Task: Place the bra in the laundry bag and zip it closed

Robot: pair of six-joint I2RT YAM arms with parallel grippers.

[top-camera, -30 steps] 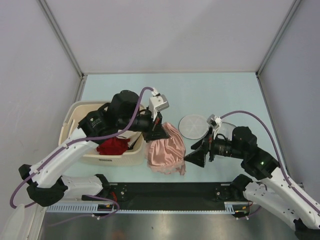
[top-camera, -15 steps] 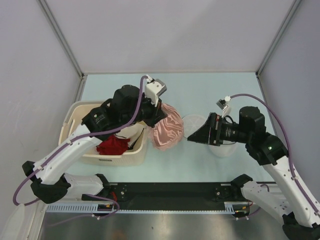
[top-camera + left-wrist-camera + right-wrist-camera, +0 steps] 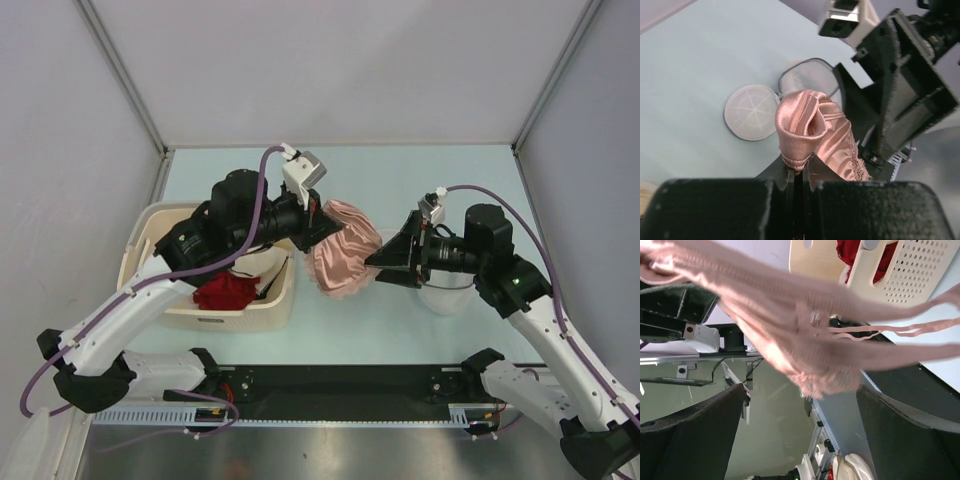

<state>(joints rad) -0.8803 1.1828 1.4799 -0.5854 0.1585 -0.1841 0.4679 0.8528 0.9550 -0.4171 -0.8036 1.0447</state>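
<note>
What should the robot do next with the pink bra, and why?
Probably the right pincer, wide open beside the hanging bra, should close on its free edge. The left pincer pinches just one bunched end, so both could spread it for the laundry bag.

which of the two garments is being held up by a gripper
The pink bra, pinched in the shut left gripper. The red garment lies in the basket.

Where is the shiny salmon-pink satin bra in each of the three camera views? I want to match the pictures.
Top external: the shiny salmon-pink satin bra hangs at centre, between both arms.
Left wrist: it fills the centre, pinched in the left gripper below.
Right wrist: it stretches across the upper half, straps trailing right.
Shared landmark: the cream perforated plastic basket, top right in the right wrist view; the left wrist view does not show it clearly.
</note>
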